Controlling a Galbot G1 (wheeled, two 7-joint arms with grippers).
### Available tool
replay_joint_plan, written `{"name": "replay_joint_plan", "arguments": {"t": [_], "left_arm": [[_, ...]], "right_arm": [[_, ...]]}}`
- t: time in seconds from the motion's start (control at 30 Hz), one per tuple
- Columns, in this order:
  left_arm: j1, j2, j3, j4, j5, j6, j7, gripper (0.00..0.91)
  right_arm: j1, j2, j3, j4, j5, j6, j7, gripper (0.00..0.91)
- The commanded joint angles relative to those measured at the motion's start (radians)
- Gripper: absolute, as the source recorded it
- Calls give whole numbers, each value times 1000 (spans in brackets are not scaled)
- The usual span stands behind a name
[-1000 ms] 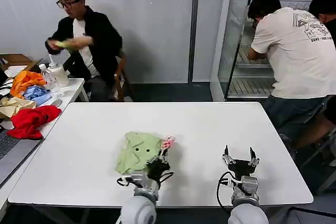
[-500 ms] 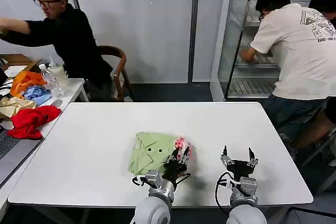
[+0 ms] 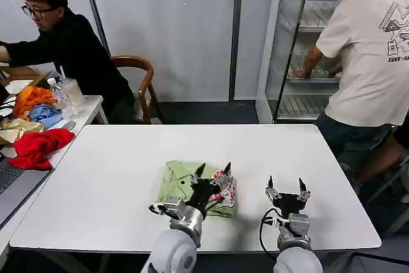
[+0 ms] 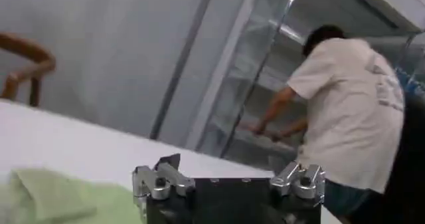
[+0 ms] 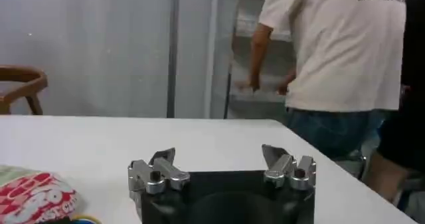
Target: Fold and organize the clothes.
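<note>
- At the far left of the head view, a side table (image 3: 89, 103) carries a heap of cloths: an orange cloth (image 3: 32, 98), a blue cloth (image 3: 43, 113), a cream cloth (image 3: 16, 128) and a red cloth (image 3: 38, 146) nearest the white table. A clear water bottle (image 3: 61, 98) and a lidded cup with a straw (image 3: 72, 89) stand just beside the heap.
- Across the middle of the frame runs the white table (image 3: 115, 177), its near edge at the bottom.
- In the lower centre of the frame, a little left of the middle, the light yellow-green shirt (image 3: 180, 183) lies folded into a compact bundle on the white table, with its collar and two small dark buttons facing up. Its red-and-white print (image 3: 225, 190) shows at the bundle's right end; the right wrist view catches that print (image 5: 33, 195) at its lower left corner.
- The left gripper (image 3: 209, 178) sits over the right half of the shirt, its two dark fingers spread apart and holding nothing. I cannot tell whether the fingertips touch the fabric. In the left wrist view the gripper (image 4: 229, 179) has green cloth low at the left of the frame.
- Right of the shirt, at the lower centre-right of the frame, the right gripper (image 3: 285, 188) hangs over bare tabletop, well apart from the bundle. Its fingers are splayed wide and empty, as in the right wrist view (image 5: 222, 169).
</note>
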Motion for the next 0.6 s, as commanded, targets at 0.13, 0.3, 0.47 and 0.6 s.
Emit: {"name": "replay_joint_plan", "arguments": {"t": [0.13, 0.3, 0.47, 0.6], "left_arm": [[-9, 190, -147, -84, 103, 43, -34, 907], [-9, 257, -228, -91, 57, 62, -65, 907], [-1, 317, -297, -77, 17, 75, -88, 907], [1, 348, -339, -57, -5, 98, -111, 907]], "right_arm": [[92, -16, -9, 39, 5, -120, -40, 907], [114, -29, -14, 63, 3, -131, -48, 907], [118, -47, -5, 62, 42, -78, -20, 907], [108, -67, 1, 73, 114, -96, -2, 907]]}}
